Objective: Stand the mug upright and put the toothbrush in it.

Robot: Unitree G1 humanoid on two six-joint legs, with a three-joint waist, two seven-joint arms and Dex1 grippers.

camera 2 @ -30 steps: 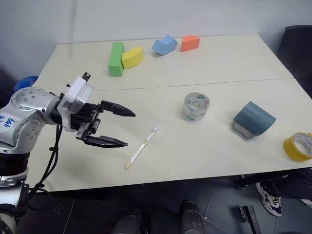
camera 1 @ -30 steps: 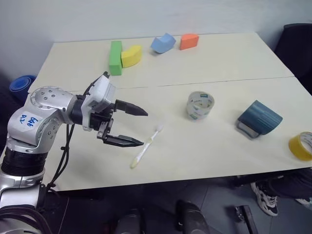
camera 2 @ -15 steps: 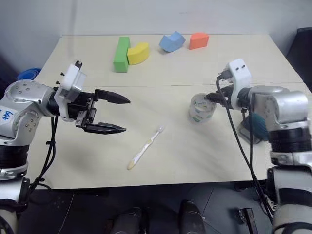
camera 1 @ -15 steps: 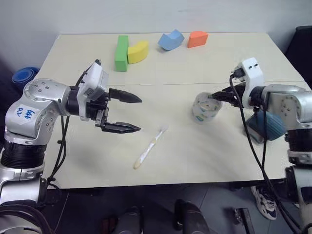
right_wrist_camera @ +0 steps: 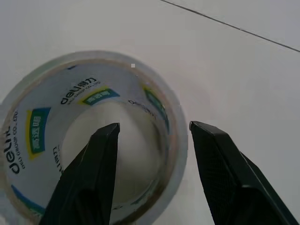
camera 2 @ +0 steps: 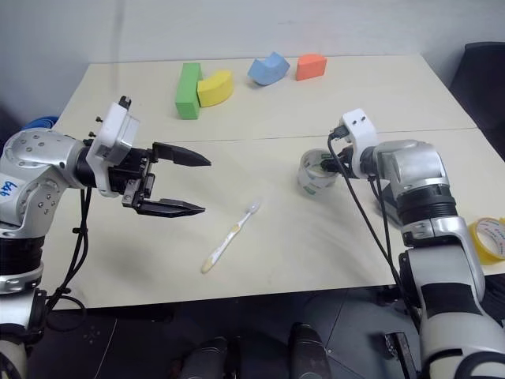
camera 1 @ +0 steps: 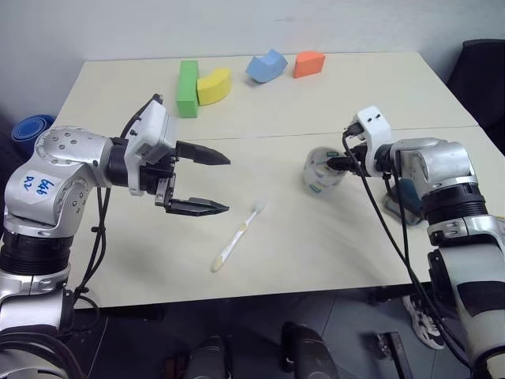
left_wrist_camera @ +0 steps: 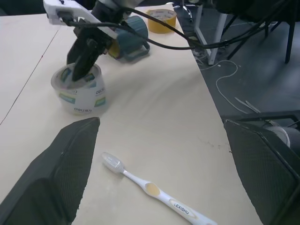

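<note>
The toothbrush [camera 1: 237,238], lower centre, looks light, stiff and slippery; best pinched mid-handle. Left gripper [camera 1: 211,181] gapes empty; right gripper [right_wrist_camera: 152,133] hangs parted, straddling the clear tape roll's [right_wrist_camera: 89,140] rim, grasping nothing. The mug [left_wrist_camera: 129,42] looks rigid, ribbed for grip.

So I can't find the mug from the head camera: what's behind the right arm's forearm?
A bit of the dark teal mug peeks out beside the right arm. The left wrist view shows it lying on its side; its opening is covered.
</note>
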